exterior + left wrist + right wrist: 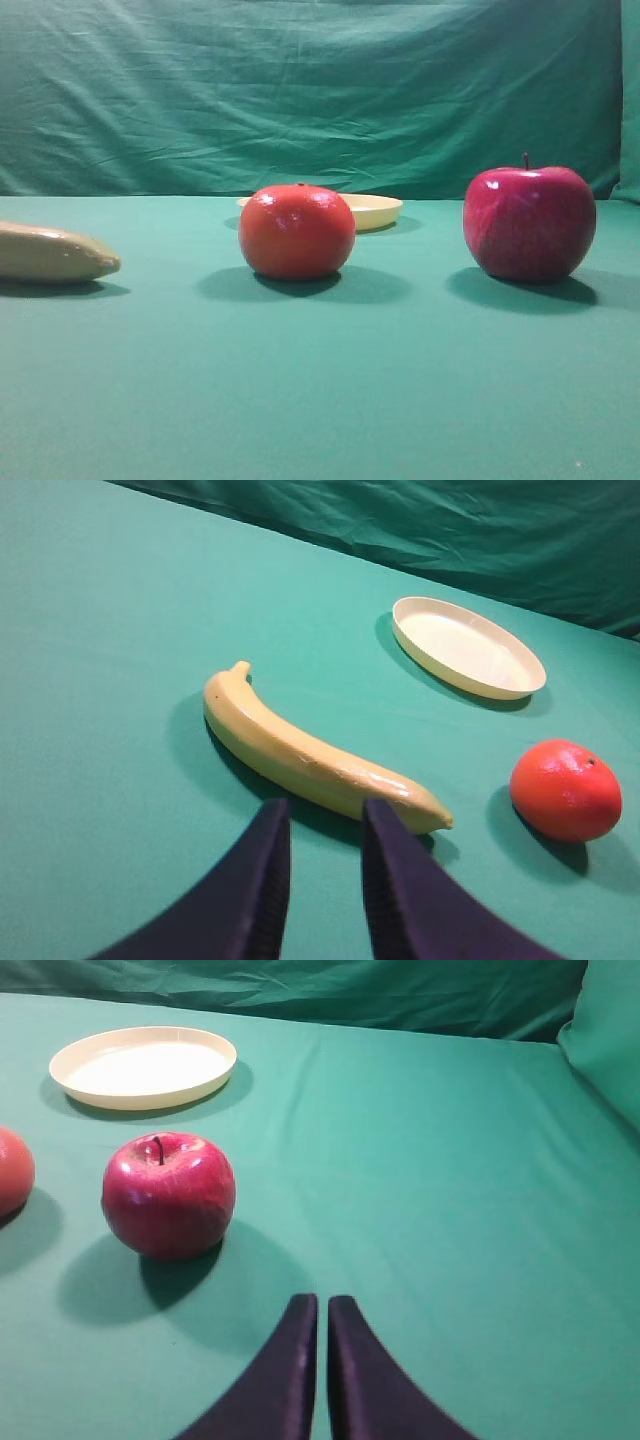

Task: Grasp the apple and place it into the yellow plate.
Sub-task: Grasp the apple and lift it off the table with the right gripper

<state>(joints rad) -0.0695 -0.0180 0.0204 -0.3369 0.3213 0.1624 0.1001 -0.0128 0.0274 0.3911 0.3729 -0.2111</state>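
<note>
The apple (168, 1195) sits upright on the green cloth-covered table (450, 1190), untouched, so none of the task is done as far as the views show. Nearest the camera in the right wrist view, the right gripper (321, 1310) hangs above the cloth with its two dark fingers pressed together and nothing between them; the apple lies ahead of it and off to its left, well apart from the fingertips. In the left wrist view the left gripper (325, 815) has its fingers parted by a narrow gap, holding nothing, poised just short of a banana (310, 750) that lies on its side. Further out, a tomato (566, 789) rests on the cloth between the banana and the apple, and it shows only as a sliver at the left edge of the right wrist view. Farthest back, the yellow plate (145, 1067) stands empty, beyond the apple and apart from it, before the hanging green backdrop (320, 90). Judging from this, everything remains: the right gripper must open, reach the apple, close on it, lift it over the low rim and set it down in the plate. The right arm looks the better placed for it.
</note>
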